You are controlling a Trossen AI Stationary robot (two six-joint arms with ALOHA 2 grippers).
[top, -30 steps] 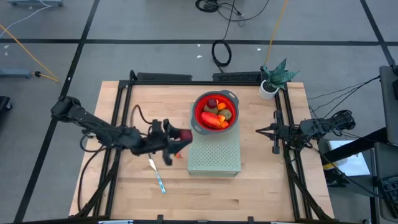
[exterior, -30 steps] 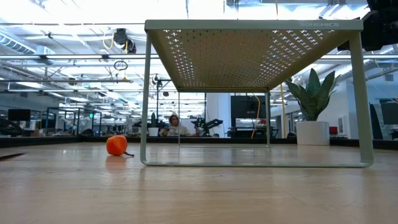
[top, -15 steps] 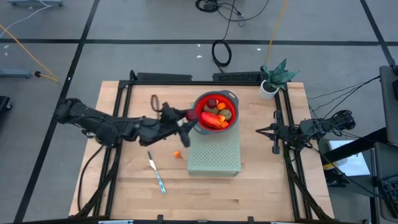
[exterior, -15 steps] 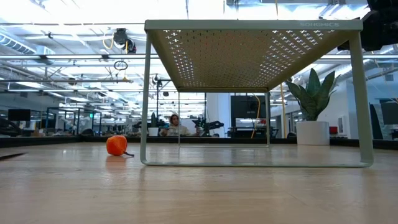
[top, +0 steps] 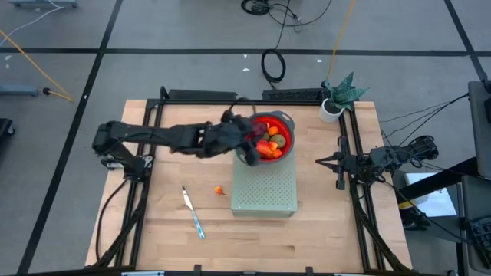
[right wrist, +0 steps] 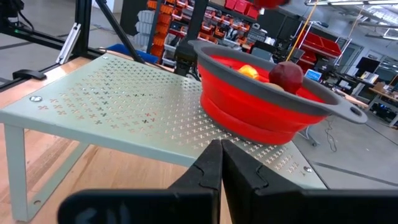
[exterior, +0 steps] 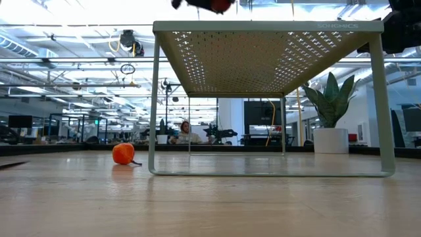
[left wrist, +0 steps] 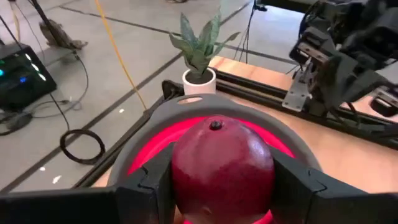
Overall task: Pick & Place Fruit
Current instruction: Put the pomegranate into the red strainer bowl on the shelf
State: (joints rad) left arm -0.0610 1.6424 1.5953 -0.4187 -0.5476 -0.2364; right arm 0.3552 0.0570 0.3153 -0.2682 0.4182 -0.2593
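Hovering over red collapsible bowl with grey rim [top: 285, 119] on pale green perforated metal stand [top: 265, 192]: left claw [left wrist: 217, 180], dark red ball fruit [left wrist: 221, 165] pinched, positioned for drop. Tiny orange ball [top: 219, 190] left on counter [top: 169, 238]. Right claw [right wrist: 219, 163] pressed together, parked at right edge.

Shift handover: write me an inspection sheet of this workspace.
Surface: wooden table, perforated green stand on it.
Job's things: red bowl on the stand holds fruit; one small orange fruit on the table.
Clutter: knife, potted plant.
Grippers: left gripper over the bowl, jaws clamping a dark red ball; right gripper parked at the right edge, jaws shut.
Cables: coiled on the floor.
Surroundings: workshop, seated person distant.
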